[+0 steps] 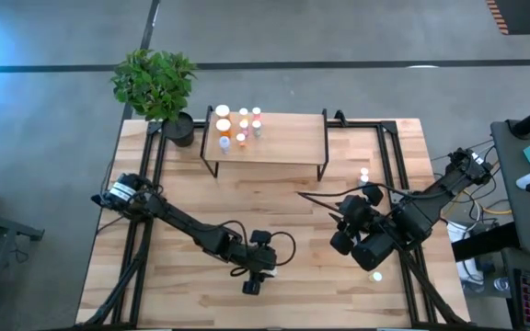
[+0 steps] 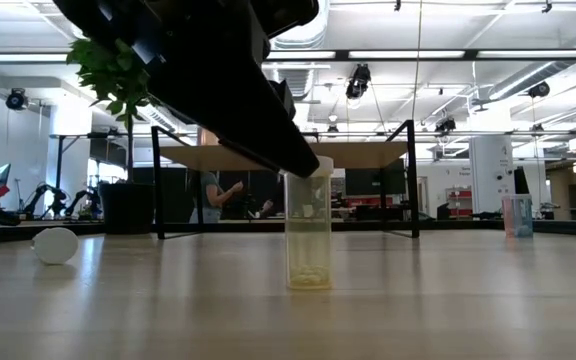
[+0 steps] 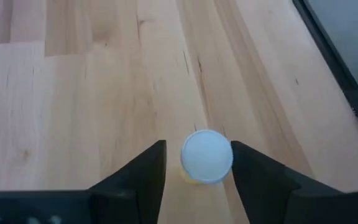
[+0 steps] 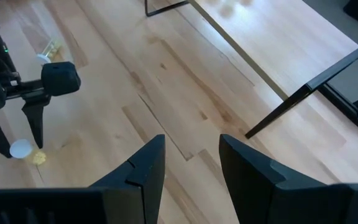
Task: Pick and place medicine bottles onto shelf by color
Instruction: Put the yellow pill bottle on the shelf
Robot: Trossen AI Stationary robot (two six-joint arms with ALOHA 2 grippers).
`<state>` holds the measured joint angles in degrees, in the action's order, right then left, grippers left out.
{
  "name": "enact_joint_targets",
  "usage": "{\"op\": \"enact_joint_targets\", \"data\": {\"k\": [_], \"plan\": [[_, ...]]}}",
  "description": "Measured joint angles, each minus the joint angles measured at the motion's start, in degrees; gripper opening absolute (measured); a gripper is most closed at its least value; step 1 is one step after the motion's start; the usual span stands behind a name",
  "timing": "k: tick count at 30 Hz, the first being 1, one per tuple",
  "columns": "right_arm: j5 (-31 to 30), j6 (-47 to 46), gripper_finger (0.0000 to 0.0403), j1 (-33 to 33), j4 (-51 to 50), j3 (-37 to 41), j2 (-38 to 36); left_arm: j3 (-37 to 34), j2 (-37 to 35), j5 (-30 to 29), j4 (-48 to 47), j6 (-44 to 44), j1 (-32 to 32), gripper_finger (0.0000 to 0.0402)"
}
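Yellow bottle (image 3: 207,158) with a white cap stands upright between the left gripper's (image 3: 199,168) spread fingers, unpinched. Right gripper (image 4: 188,163) hovers apart, fingers spread, empty.

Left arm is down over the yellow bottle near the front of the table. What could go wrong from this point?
1. The left end effector straddles the yellow bottle, which sits off-centre toward one finger; closing unevenly might tip the upright bottle.
2. The shelf already has bottles clustered at its left end, so placing another there could knock neighbours.
3. A bottle lying on its side on the table may roll if brushed.
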<state>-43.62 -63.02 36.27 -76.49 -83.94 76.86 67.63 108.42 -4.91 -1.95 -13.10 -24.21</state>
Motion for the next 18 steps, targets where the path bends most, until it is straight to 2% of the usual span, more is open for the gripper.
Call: {"op": "enact_joint_targets", "data": {"k": [9,18], "plan": [[0.0,0.0,0.0144,0.0,0.0,0.0,0.0,-0.1,0.0,0.0,0.0,0.0,0.2,0.0121],[-1.1,-1.6,0.0144,0.0,-0.5,0.0,0.0,0.8,-2.9,0.1,-1.7,0.0,4.0,0.0112]]}}
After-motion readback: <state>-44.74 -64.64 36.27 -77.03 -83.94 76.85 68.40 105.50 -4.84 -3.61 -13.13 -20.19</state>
